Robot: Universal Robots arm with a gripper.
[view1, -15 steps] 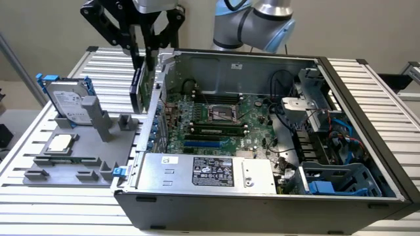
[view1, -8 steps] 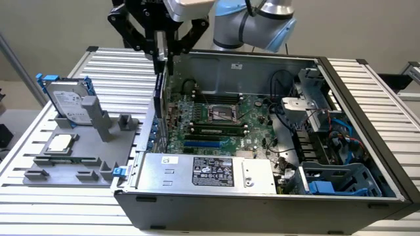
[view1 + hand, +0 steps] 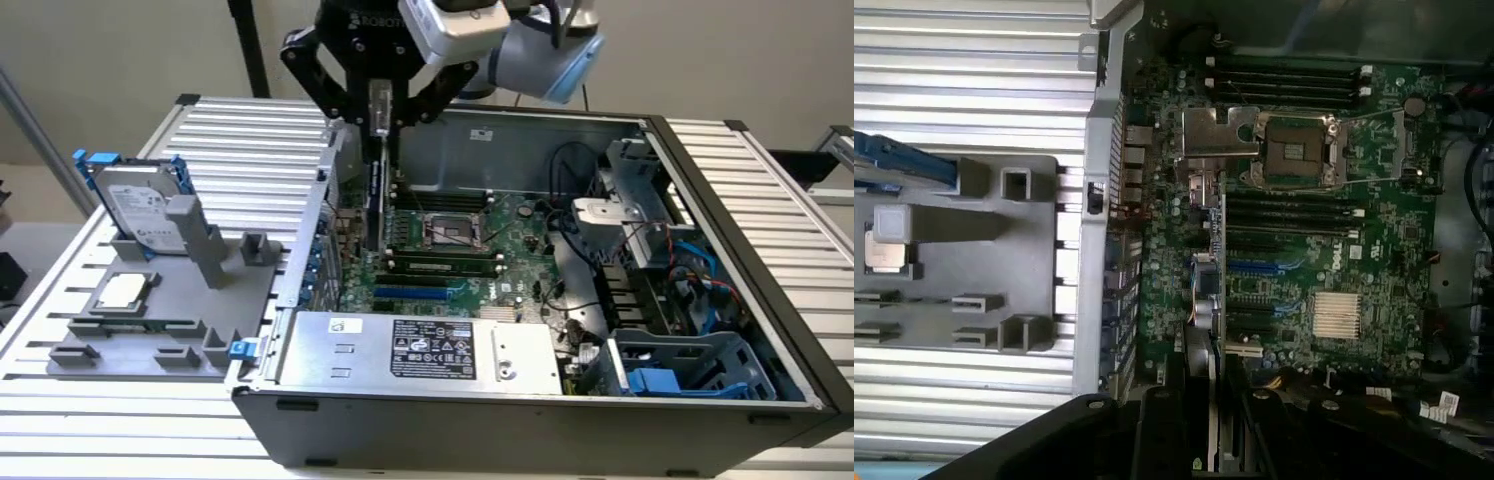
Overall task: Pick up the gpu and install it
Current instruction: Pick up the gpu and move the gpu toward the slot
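gpu [image 3: 378,190] hangs upright and edge-on, upper centre of exterior view, lower edge still above green motherboard [image 3: 461,235] inside open computer case [image 3: 534,425]; not yet seated. Gripper [image 3: 379,120] directly above, fingers clenched on gpu's top edge. Wrist view: gpu [image 3: 1212,400] seen as thin grey strip over motherboard. Power supply [image 3: 414,350] along case's near side. Exterior view's left: hard drive [image 3: 140,205] in blue frame stands on grey fixture [image 3: 160,330], on slatted tabletop [image 3: 240,130].
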